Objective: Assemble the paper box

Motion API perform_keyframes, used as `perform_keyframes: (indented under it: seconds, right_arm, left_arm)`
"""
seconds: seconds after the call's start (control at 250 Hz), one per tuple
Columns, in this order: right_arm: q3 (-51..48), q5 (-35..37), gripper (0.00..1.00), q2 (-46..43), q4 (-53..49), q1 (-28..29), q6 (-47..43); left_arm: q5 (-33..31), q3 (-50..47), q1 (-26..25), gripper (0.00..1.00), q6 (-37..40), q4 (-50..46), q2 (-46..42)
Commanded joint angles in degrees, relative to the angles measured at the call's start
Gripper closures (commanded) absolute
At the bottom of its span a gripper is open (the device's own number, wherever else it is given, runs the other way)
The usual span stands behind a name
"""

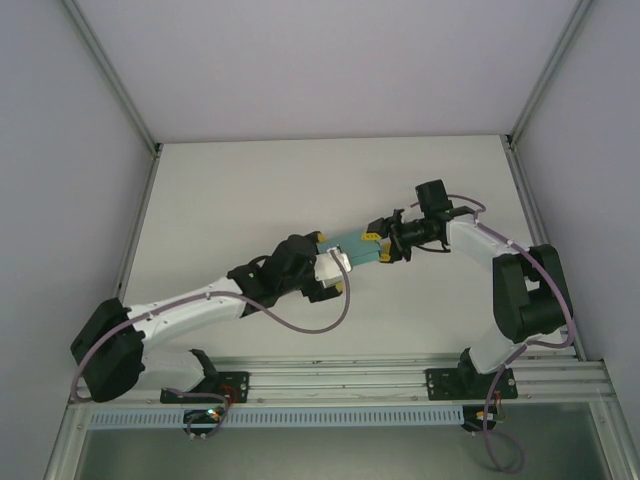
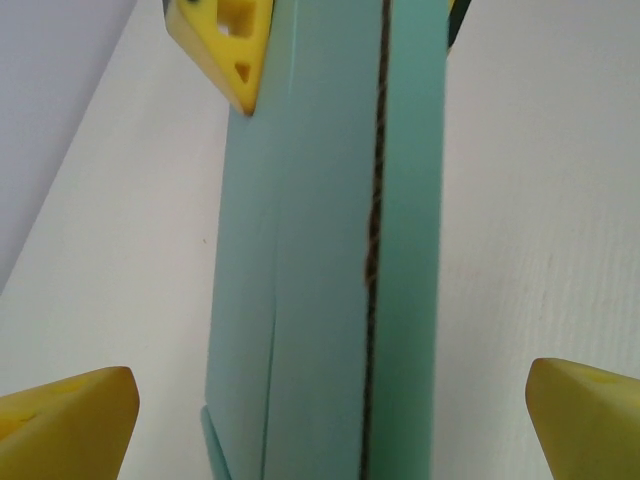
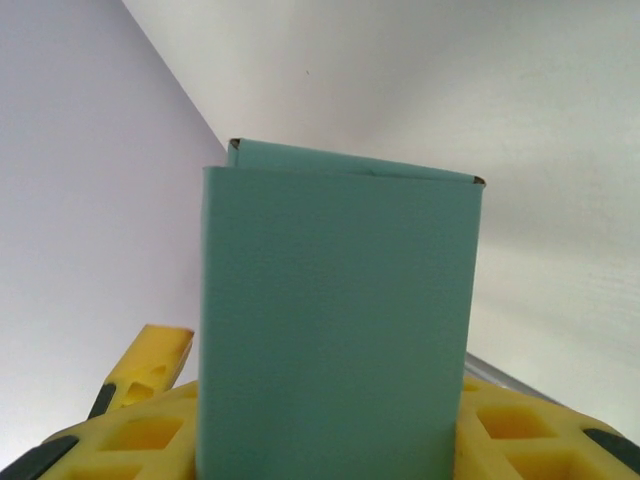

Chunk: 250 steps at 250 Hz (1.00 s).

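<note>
from the overhead camera i see the paper box near the middle of the white table, lying in a line between the two arms. it is a slim teal card shape, already folded up rather than a flat sheet.

the right pincer reaches in from the right and is closed on the box's far end. in its own wrist camera the box stands straight up out of the yellow fingers, with a flat teal face towards the lens and a folded edge along the top. a further yellow piece shows at the lower left; i cannot tell whose it is.

the left pincer comes in from the lower left and meets the box's other end. its wrist camera shows the jaws standing wide: the two yellow fingertips sit at the bottom corners, well apart from the box, which runs up the middle between them with bare table on both sides. so on this side nothing is gripped. a dark seam runs the length of the box, right of its centre. at the top of that view a yellow finger of the right pincer touches the box's left edge.

i cannot tell whether the box's underside touches the table.
</note>
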Motion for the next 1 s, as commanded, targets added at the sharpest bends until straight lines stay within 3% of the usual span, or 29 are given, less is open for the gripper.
perform_keyframes:
  seconds: [0.0,0.084,0.236,0.483,0.707,0.747,0.803,0.902,0.994]
  right_arm:
    - [2.2,-4.0,0.53,0.2,-6.9,-0.4,-0.6]
    - [3.4,-3.8,0.5,0.2,-11.0,-0.5,-3.1]
    - [3.0,-5.0,0.52,-0.1,-10.9,-0.6,-2.8]
    - [2.9,-5.3,0.46,-0.3,-11.4,-0.4,-3.7]
    - [0.5,-1.2,0.34,-4.2,-6.5,-2.1,-2.6]
    - [-0.2,0.6,0.28,-5.3,-5.0,-2.8,-2.5]
    - [-1.2,3.6,0.0,-7.2,-2.1,-4.0,-3.5]
    - [-0.4,12.6,0.0,-10.6,-0.5,-5.5,-14.8]
    - [1.0,35.6,0.0,-16.7,-3.9,-2.9,-31.2]
  left_arm:
    - [-4.7,2.5,-0.4,0.0,4.4,-0.5,1.4]
    - [-5.6,2.7,-0.3,0.02,4.9,0.7,2.0]
    - [-5.1,3.2,-0.3,0.25,6.2,0.9,2.6]
    - [-4.2,3.2,-0.2,0.5,6.5,1.5,2.0]
    - [-1.0,3.8,1.1,0.6,6.6,-1.0,1.3]
    - [-0.1,3.9,1.6,0.6,6.4,-1.7,1.2]
    - [2.0,4.4,2.1,0.62,6.5,-3.8,1.1]
    - [5.4,5.9,3.4,0.64,6.7,-8.0,0.9]
    - [10.1,8.0,4.9,0.61,8.0,-14.9,1.3]
